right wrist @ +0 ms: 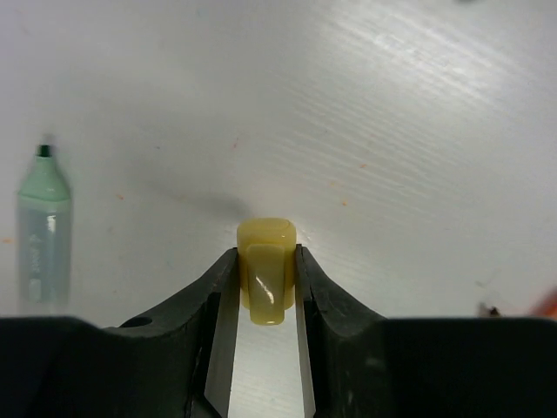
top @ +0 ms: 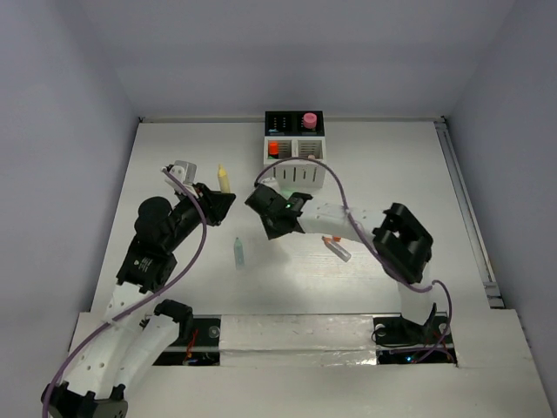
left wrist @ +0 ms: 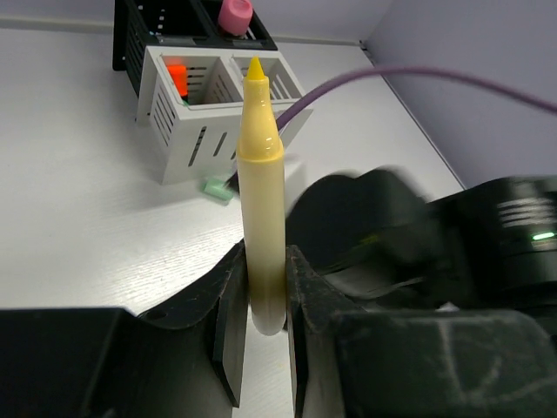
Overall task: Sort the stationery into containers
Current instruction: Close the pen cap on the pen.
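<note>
Left wrist view shows our left fingers [left wrist: 228, 322] clamped on the butt of an uncapped pale-yellow plastic highlighter [left wrist: 261, 200], its long axis pointing toward the white-and-black slatted organizer [left wrist: 187, 131]. Our right fingers [right wrist: 218, 296] pinch a stubby yellow cap [right wrist: 265, 279] near the white bench [right wrist: 392, 131], to the pen's right; we judge capping needs them aligned

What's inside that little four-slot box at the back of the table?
The organizer holds an orange highlighter in a white slot and a pink-capped item in a black slot; the slot bottoms are hidden.
</note>
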Controlling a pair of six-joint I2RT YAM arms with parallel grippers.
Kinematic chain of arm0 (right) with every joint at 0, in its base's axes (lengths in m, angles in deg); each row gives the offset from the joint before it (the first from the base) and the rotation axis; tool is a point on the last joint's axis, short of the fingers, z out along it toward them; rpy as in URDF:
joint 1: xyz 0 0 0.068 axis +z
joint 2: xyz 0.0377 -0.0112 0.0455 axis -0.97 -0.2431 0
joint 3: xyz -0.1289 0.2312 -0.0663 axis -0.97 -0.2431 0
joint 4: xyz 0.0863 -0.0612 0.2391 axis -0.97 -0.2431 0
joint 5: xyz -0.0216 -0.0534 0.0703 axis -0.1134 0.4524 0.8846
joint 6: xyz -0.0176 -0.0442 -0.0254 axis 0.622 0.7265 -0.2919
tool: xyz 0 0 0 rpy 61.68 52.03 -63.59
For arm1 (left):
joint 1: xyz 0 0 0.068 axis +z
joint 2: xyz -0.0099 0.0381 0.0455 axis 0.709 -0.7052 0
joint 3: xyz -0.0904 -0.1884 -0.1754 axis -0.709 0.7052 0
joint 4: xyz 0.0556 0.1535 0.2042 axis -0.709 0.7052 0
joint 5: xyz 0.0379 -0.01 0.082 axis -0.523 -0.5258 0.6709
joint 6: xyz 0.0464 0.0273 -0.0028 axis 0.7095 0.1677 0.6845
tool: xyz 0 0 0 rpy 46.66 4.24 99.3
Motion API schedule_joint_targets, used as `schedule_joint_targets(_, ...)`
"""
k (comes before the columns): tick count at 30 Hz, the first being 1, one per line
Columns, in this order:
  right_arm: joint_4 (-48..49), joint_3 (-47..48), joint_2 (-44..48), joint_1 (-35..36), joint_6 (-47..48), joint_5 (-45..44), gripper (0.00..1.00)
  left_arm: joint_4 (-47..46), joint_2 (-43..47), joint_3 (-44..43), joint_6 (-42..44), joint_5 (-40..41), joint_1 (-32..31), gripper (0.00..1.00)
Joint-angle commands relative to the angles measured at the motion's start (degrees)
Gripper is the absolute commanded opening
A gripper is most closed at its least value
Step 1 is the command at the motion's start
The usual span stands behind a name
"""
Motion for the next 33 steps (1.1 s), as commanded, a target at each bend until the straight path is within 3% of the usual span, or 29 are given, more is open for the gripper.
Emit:
schedule_joint_targets(1, 8.11, -0.44, 13.04, -1.14, 0.67, -6.7, 0.0, -2.07, -1.14, -1.46, 0.72, -1.06, -0.2, 0.0)
schedule_joint_targets(9, 30.06, -3.17, 27.9, -1.14, 2.52, -6.54, 0.0, -3.21, -2.55, -1.1, 0.63, -2.21, -0.2, 0.0)
schedule_joint_targets(15, 42.21, -0.54, 27.92, -1.14, 1.12, 1.11, 0.0, -3.47, -4.22, -1.01, 0.72, -3.88, -0.2, 0.0)
schedule_joint_targets(24, 40.83, 11.06, 19.22, -1.14, -1.96, 7.8, 0.0, -3.65, -4.31, -1.01, 0.9, -5.02, -0.2, 0.0)
schedule_joint_targets(33, 39.16, 10.46, 17.72, -1.14, -2.66, 8.5, 0.0, -3.56, -3.87, -1.01, 0.9, -4.5, -0.2, 0.0)
